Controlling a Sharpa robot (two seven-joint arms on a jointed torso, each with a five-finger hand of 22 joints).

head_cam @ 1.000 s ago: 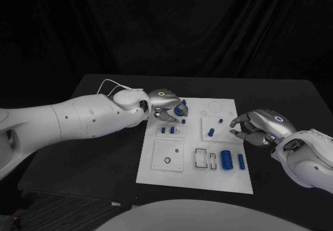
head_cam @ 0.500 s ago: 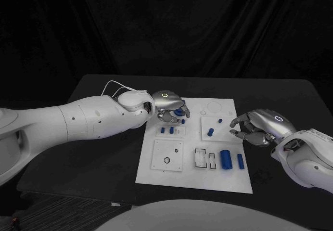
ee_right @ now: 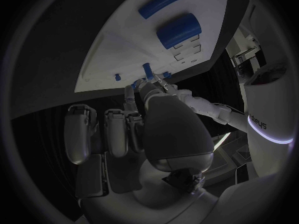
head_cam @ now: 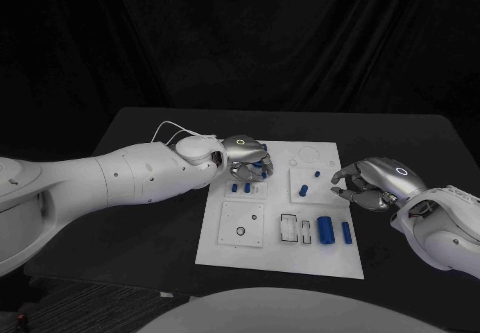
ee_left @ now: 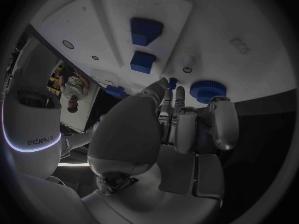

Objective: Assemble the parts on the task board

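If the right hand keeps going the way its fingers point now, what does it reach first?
Probably the right edge of the white task board. The right hand hovers beside it, holding nothing, fingers curled toward the small blue pegs; height above the board is unclear.

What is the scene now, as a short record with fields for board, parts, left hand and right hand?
board: white board on the black table
parts: two blue cylinders lie at the board's near right; small blue pieces sit near the left hand
left hand: left hand over the board's far left corner, fingers down at a blue part; grip unclear
right hand: right hand beside the board's right edge, fingers curled, holding nothing
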